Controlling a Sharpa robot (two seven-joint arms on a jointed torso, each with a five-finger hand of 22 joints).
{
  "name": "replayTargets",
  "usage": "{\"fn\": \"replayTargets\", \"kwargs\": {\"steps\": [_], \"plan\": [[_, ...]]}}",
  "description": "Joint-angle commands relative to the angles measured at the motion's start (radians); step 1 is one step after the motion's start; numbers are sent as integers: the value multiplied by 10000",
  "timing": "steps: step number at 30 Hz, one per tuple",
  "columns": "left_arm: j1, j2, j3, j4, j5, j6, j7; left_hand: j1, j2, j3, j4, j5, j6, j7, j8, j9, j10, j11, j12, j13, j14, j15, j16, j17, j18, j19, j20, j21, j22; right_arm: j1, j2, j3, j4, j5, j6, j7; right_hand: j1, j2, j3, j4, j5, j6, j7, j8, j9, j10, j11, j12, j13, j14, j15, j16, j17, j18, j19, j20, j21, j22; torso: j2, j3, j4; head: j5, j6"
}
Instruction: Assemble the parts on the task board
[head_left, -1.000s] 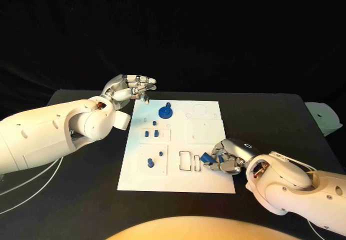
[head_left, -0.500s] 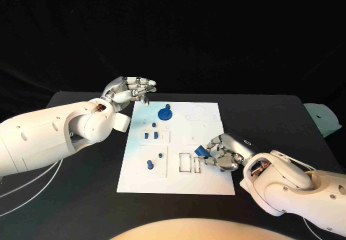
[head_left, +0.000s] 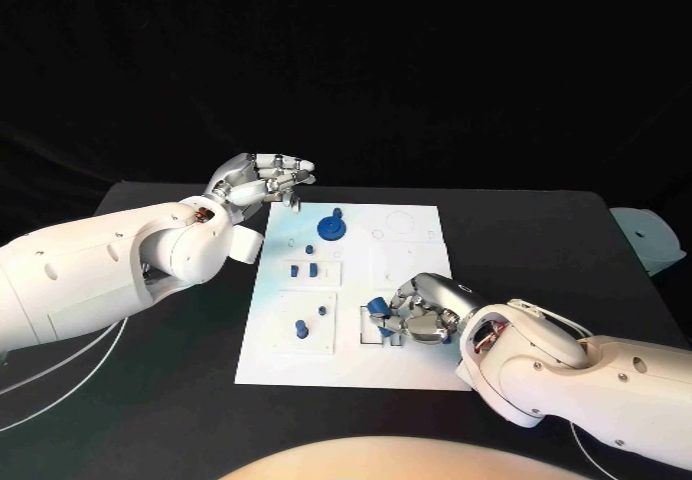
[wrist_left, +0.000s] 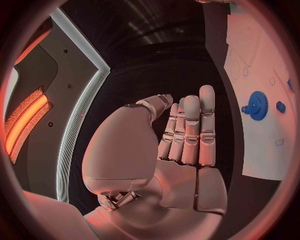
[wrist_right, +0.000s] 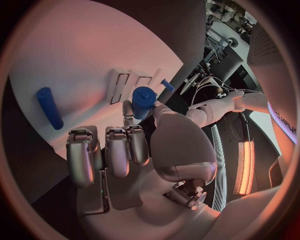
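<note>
Head view shows you the right robot hand (head_left: 421, 318) over the task board (head_left: 418, 375) on the black bench (head_left: 173, 400), pinching a blue part (head_left: 378, 304) above the slotted outlines (head_left: 372, 325). Your left robot hand (head_left: 264, 178) hangs beyond the board's far corner, fingers curled, holding nothing. A blue gear (head_left: 332, 226) sits nearby.

Blue gear (head_left: 330, 226) is the tall thing on the task board (head_left: 411, 370); bare white right of it, small pegs (head_left: 300, 268) just nearer, right hand (head_left: 418, 315) crowds the slots (head_left: 378, 325) right of those.
</note>
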Motion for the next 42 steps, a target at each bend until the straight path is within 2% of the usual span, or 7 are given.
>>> {"fn": "replayTargets", "kwargs": {"steps": [1, 19, 23, 26, 30, 34, 42], "plan": [[3, 15, 6, 31, 48, 167, 63, -18, 90, -53, 3, 31, -42, -24, 34, -10, -86, -8, 56, 14, -44, -8, -43, -16, 68, -23, 0, -34, -10, -19, 88, -1, -104, 165, 567, -4, -230, -31, -116, 29, 119, 592, -565, -13, 26, 536, -71, 16, 1723, 863, -99, 69, 1612, -177, 994, -57, -10, 2575, -1, -2, 0, 22, -15], [3, 59, 6, -25, 48, 190, 38, -18, 100, -49, 6, 35, -41, -24, 36, -11, -90, -9, 62, 16, -45, -8, -43, -18, 68, -22, 0, -37, -12, -19, 395, -2, -489, -89, 606, -211, -659, -38, -333, 33, 139, 671, -611, 81, 94, 538, -110, -19, 1713, 866, -131, 74, 1629, -181, 999, -85, 13, 2581, 13, 1, 1, 15, -100], [3, 67, 6, -37, 48, 195, 32, -18, 100, -49, 6, 35, -41, -24, 36, -11, -90, -9, 62, 16, -45, -8, -43, -18, 68, -22, 0, -37, -12, -18, 434, -2, -529, -110, 601, -208, -834, -94, -495, 31, 293, 661, -619, 107, 124, 539, -118, -29, 1714, 865, -141, 74, 1627, -179, 996, -97, 1, 2578, 1, -2, 6, 34, -125], [3, 71, 6, -44, 48, 206, 21, -18, 100, -49, 6, 35, -41, -24, 36, -11, -90, -9, 62, 16, -45, -8, -43, -18, 68, -22, 0, -37, -12, -18, 461, -2, -543, -134, 565, -202, -1087, -107, -737, 33, 89, 661, -627, 153, 165, 552, -124, -13, 1741, 864, -146, 72, 1621, -177, 994, -103, -9, 2575, 5, 4, 9, 46, -138], [3, 71, 6, -50, 48, 210, 16, -18, 100, -49, 6, 35, -41, -24, 36, -11, -90, -9, 62, 16, -45, -8, -43, -18, 68, -22, 0, -37, -12, -17, 488, -2, -587, -247, 434, -243, -1429, -11, -1167, 37, -537, 637, -630, 219, 230, 545, -126, -47, 1740, 862, -148, 68, 1610, -173, 989, -106, -26, 2570, 0, 2, 2, 26, -147], [3, 67, 6, -52, 48, 208, 13, -18, 100, -49, 6, 35, -41, -24, 36, -11, -90, -9, 62, 16, -45, -8, -43, -18, 68, -22, 0, -37, -12, -16, 502, -1, -618, -323, 362, -267, -1602, 62, -1463, 39, -865, 614, -626, 250, 262, 532, -122, -88, 1723, 861, -145, 66, 1604, -169, 983, -104, -49, 2564, 1, 6, -4, 19, -138], [3, 60, 6, -54, 48, 205, 11, -19, 119, -39, 8, 42, -46, -22, 37, -19, -113, -7, 84, 21, -47, -9, -43, -29, 68, -18, -1, -46, -19, -15, 500, -1, -621, -419, 276, -265, -1679, 75, -1707, 36, -1056, 592, -621, 268, 282, 520, -117, -121, 1709, 858, -141, 61, 1592, -165, 979, -100, -65, 2560, -2, 2, 1, -2, -134]]}}
